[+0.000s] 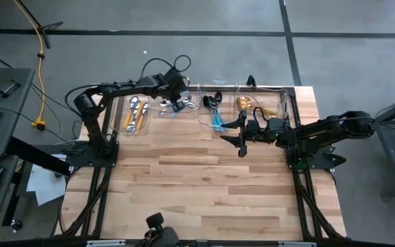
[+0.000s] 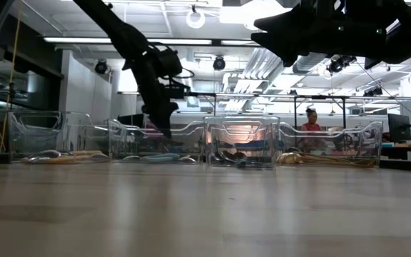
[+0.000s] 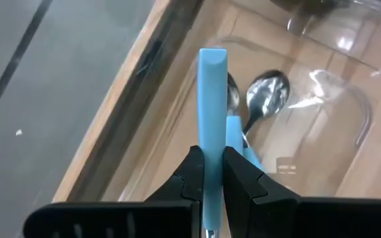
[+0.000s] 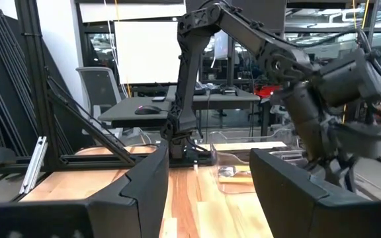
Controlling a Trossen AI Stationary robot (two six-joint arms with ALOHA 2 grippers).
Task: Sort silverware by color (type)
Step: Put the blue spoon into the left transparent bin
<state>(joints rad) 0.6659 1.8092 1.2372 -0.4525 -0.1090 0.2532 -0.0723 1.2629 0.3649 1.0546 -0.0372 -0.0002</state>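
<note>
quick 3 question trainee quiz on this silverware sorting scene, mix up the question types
1. True or false: the left claw is shut on a light-blue handle.
2. Which bin holds the gold utensils? A) rightmost bin B) leftmost bin
3. Fill in: the right claw hangs above the table, open and ____.

Key: 1 true; 2 A; 3 empty

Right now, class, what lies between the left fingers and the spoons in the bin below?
A light-blue handle, pinched between the left fingers, hangs over the spoons; the left wrist view shows it.
</note>
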